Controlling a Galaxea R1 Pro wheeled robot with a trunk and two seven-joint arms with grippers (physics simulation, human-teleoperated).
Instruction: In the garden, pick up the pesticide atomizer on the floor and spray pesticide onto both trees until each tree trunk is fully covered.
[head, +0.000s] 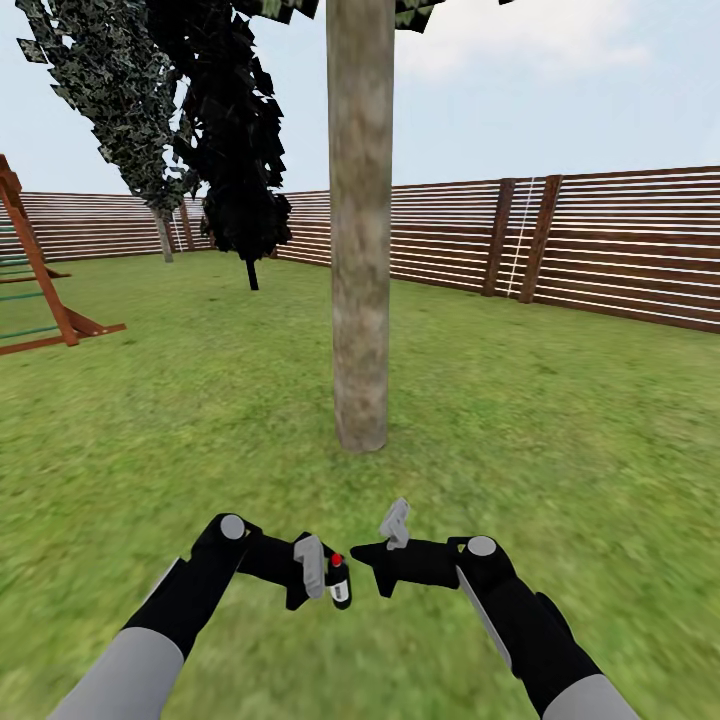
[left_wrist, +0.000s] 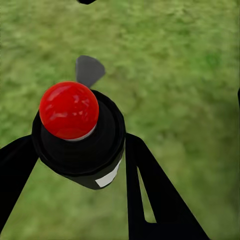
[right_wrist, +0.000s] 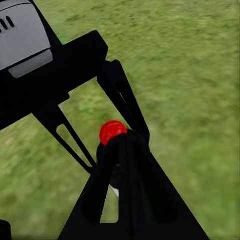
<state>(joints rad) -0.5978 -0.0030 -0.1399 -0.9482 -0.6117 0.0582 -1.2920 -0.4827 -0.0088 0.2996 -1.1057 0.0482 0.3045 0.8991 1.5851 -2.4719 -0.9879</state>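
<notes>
The tree trunk (head: 360, 220) runs off the top edge, its crown almost wholly cut off. The wooden climbing frame (head: 35, 290) is cropped at the left edge. In the right wrist view the right gripper's finger (right_wrist: 135, 200) hides most of the pesticide atomizer (right_wrist: 113, 132); whether that gripper's jaws touch it is unclear

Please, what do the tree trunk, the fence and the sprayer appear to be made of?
Trunk: rough matte bark, mottled grey-brown. Fence: apparently brown wood, horizontal slats on posts. Sprayer, held in the left gripper: probably plastic, smooth black body with a glossy red cap showing a highlight.
</notes>
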